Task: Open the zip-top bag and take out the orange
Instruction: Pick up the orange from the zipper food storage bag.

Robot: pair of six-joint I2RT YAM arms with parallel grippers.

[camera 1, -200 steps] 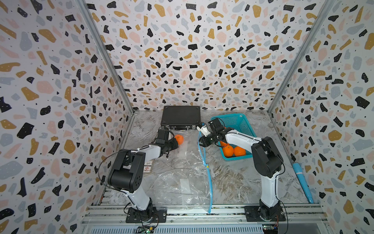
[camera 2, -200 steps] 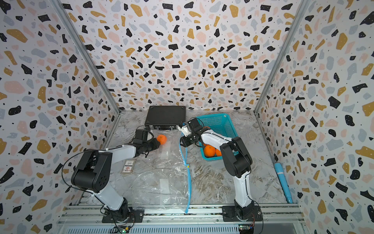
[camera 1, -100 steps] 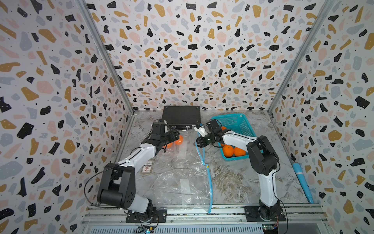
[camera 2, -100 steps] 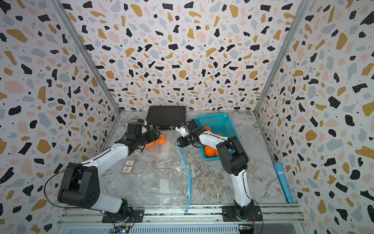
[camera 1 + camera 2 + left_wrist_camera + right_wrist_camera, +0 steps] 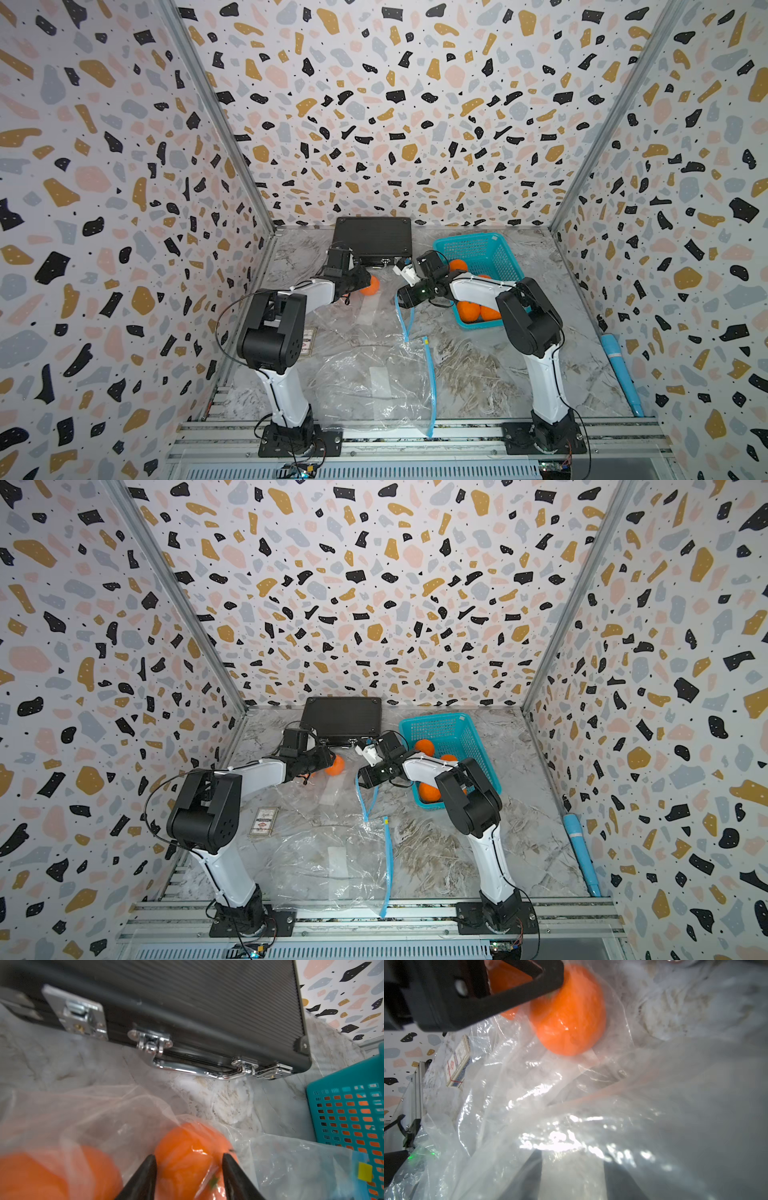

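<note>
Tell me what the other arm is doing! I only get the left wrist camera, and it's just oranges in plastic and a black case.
Observer: In a top view, the right gripper is at the upper end of the zip-top bag's blue zip strip, close to the blue basket. I cannot tell whether it is gripping the strip.
Operator: Is that the only bag on the table?
Observer: No. A second clear bag lies flat near the front rail, and no orange shows in it.
</note>
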